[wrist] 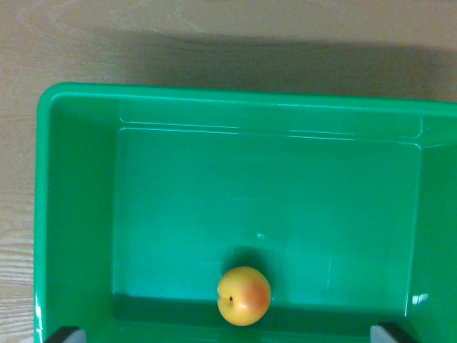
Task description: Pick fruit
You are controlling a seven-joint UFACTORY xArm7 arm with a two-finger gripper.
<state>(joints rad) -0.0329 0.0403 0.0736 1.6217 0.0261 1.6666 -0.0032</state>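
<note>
A single fruit [244, 296], round and yellow with an orange-red blush on one side and a small dark stem dimple, sits on the floor of a green plastic bin [75, 214]. It lies close to the bin's near wall, at the lower edge of the wrist view and a little right of the centre line, casting a soft shadow just behind it. Nothing else is in the bin; its glossy floor shows faint reflections and a step line along the far wall. The bin's rounded rim runs along the top and the wrist view's left, while its right side is cut off by the picture edge. The bin stands on a pale wood-grain tabletop [214, 36], with the bin's shadow falling on it beyond the far rim. Two dark fingertips [63, 334] of the end effector peek in at the bottom corners, spread wide apart and well clear of the fruit, holding nothing.
</note>
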